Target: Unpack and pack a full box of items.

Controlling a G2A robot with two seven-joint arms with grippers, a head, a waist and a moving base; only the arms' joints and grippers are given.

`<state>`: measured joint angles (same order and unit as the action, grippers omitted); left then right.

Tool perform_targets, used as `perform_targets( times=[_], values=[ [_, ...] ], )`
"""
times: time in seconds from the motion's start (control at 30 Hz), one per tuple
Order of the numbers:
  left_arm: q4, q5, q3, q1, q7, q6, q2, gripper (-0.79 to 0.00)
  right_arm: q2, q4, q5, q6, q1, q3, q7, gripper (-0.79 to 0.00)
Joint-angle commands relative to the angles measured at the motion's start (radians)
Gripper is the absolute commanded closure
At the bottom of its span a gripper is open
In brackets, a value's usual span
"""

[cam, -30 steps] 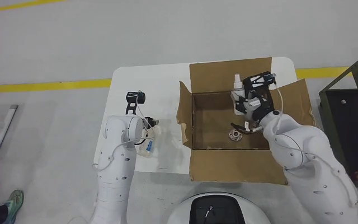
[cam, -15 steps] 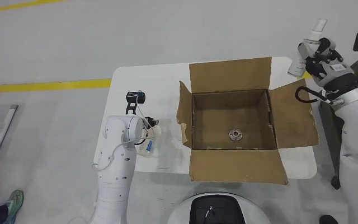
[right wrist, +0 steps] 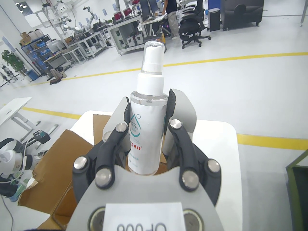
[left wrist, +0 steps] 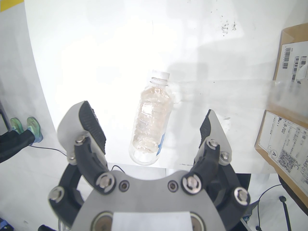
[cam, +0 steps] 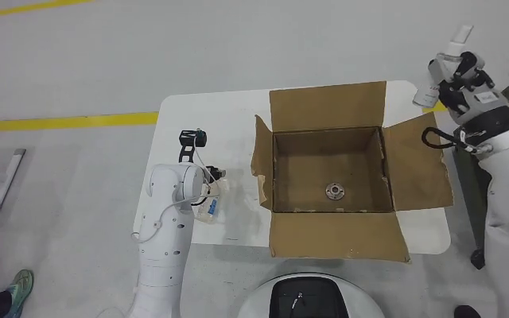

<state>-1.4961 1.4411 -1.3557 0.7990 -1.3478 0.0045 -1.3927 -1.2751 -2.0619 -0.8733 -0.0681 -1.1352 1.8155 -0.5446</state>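
Box (cam: 326, 107) holds one ring (cam: 334, 190); right end effector (right wrist: 149, 102) grips one bottle (right wrist: 146, 133).

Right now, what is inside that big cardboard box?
One small round metal ring lies on the floor of the cardboard box, toward the wall nearest the robot. The whole floor shows from above; the table beneath the box is covered.
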Motion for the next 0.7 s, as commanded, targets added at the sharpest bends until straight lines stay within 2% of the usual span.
perform_targets(
  times=[0.0, 0.13, 0.27, 0.43, 0.67],
  values=[
    [0.000, 0.000, 0.000, 0.000, 0.000, 0.000, 0.000, -0.785, 0.006, 0.024, -0.010, 0.007, 0.017, 0.052, 0.001, 0.000],
    [0.000, 0.000, 0.000, 0.000, 0.000, 0.000, 0.000, -0.785, 0.026, 0.102, -0.037, -0.005, 0.055, 0.191, -0.031, 0.000],
    [0.000, 0.000, 0.000, 0.000, 0.000, 0.000, 0.000, -0.785, 0.050, 0.163, -0.100, -0.071, 0.038, 0.288, -0.135, 0.000],
    [0.000, 0.000, 0.000, 0.000, 0.000, 0.000, 0.000, -0.785, 0.064, 0.205, -0.144, -0.169, -0.078, 0.322, -0.237, 0.000],
    [0.000, 0.000, 0.000, 0.000, 0.000, 0.000, 0.000, -0.785, 0.056, 0.137, -0.123, -0.231, -0.318, 0.245, -0.308, 0.000]
  ],
)
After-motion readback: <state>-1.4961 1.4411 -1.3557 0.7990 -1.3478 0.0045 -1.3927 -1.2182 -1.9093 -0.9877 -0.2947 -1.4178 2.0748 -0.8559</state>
